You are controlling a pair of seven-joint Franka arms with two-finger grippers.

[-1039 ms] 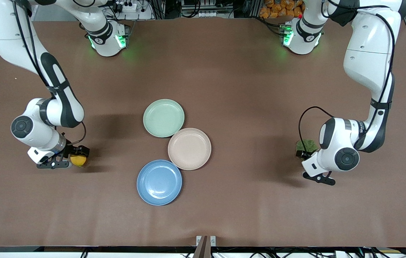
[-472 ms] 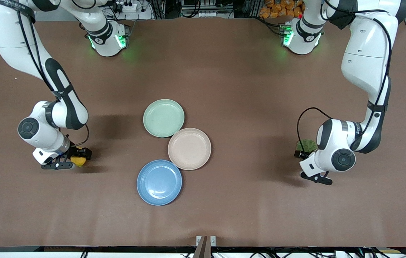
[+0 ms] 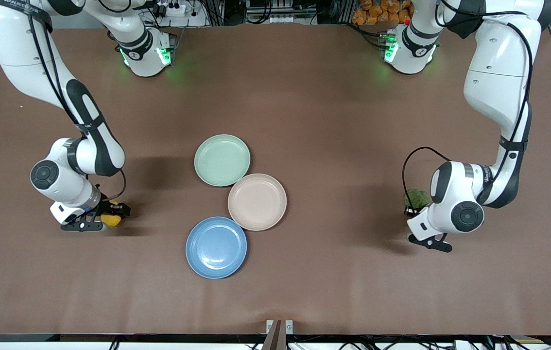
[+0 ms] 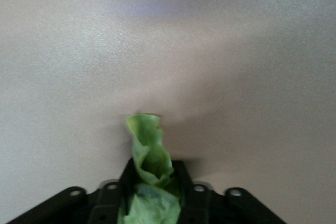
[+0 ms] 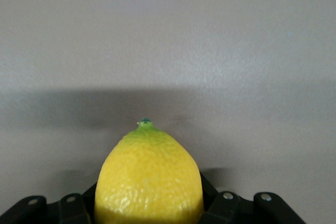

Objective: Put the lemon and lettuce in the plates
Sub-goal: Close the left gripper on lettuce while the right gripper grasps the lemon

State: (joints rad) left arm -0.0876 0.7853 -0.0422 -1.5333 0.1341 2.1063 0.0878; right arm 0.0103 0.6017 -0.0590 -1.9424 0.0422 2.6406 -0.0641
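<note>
The lemon (image 5: 149, 182) is clamped in the right claw (image 3: 105, 218) near the right arm's table (image 3: 304, 97) edge, while the lettuce (image 4: 149, 174) is clamped in the left claw (image 3: 412, 209) near the left arm's edge.

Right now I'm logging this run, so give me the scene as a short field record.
left gripper: shut on lettuce, at the left arm's end of the table
right gripper: shut on lemon, at the right arm's end
blue plate: nothing in it, nearest the front camera
beige plate: nothing in it, touching the blue plate
green plate: nothing in it
</note>
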